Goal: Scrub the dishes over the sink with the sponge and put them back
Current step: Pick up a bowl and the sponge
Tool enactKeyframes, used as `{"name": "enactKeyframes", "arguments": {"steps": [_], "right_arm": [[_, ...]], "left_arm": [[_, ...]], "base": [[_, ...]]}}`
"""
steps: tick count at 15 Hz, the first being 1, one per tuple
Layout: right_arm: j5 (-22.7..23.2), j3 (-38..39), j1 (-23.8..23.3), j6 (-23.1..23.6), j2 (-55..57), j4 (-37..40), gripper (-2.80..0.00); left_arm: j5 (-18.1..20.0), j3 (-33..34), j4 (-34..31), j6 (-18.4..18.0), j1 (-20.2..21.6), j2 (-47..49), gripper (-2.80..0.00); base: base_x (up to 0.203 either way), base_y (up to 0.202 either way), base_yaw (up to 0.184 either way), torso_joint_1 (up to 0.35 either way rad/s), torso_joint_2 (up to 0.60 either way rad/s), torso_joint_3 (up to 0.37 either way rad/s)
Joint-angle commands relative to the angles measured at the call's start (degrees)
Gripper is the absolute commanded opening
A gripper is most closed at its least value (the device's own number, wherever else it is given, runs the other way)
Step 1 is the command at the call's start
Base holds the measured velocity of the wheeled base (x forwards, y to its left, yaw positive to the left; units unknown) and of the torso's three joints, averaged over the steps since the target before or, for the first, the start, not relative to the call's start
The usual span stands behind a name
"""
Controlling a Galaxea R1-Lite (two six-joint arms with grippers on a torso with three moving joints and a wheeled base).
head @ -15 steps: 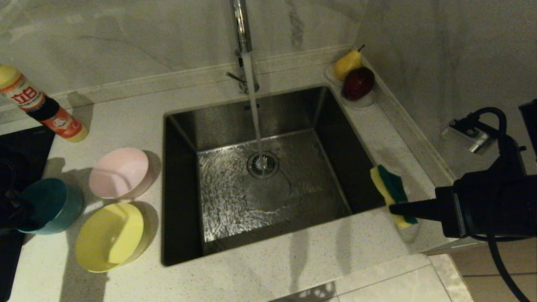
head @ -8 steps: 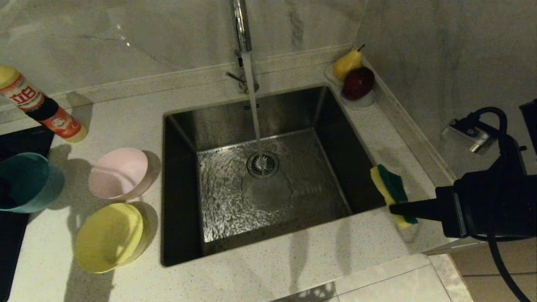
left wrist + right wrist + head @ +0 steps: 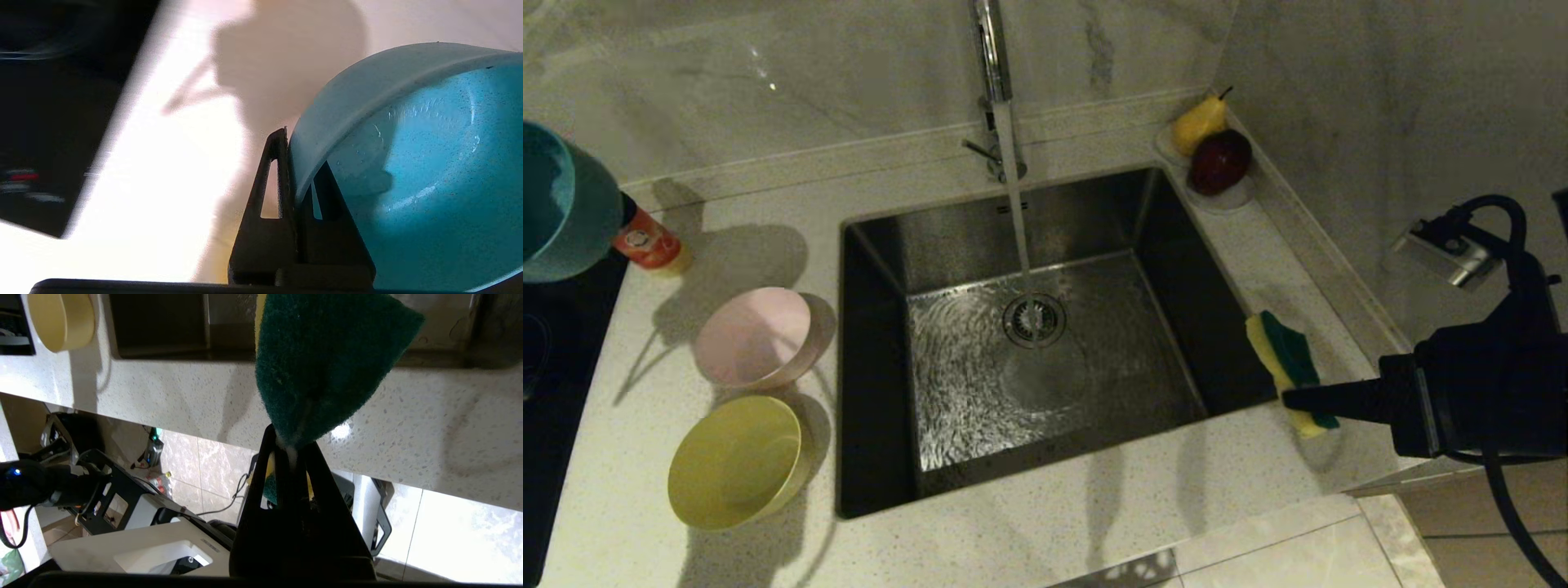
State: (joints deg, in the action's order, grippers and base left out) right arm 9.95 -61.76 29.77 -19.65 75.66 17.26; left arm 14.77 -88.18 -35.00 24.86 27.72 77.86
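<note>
Since the earlier frames the blue bowl [image 3: 560,208] has risen from the bench [image 3: 1029,531] to the far left edge, cut off there and hiding most of the detergent bottle [image 3: 649,243]; the left claw [image 3: 297,179] is clenched on its rim. Pink bowl [image 3: 756,336] and yellow bowl [image 3: 737,461] rest left of the sink [image 3: 1045,359]. Right claw [image 3: 1290,400] grips the sponge [image 3: 1286,367] above the sink's right edge.

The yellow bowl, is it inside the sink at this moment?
No, the yellow bowl rests on the counter beside the sink.
</note>
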Motion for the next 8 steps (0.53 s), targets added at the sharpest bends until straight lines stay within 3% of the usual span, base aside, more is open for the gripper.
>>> {"name": "enactKeyframes", "arguments": {"steps": [1, 8], "right_arm": [[0.12, -0.36, 0.03, -0.06, -1.28, 0.14, -2.8], [0.33, -0.63, 0.37, 0.14, -2.97, -0.03, -2.8]], "left_arm": [[-1.12, -6.02, -2.98, 2.35, -11.74, 0.84, -2.8], [-20.06, -9.95, -0.79, 10.04, -47.24, 16.29, -2.8]], "base": [[0.0, 0.0, 0.0, 0.0, 0.0, 0.0], [0.0, 0.0, 0.0, 0.0, 0.0, 0.0]]}}
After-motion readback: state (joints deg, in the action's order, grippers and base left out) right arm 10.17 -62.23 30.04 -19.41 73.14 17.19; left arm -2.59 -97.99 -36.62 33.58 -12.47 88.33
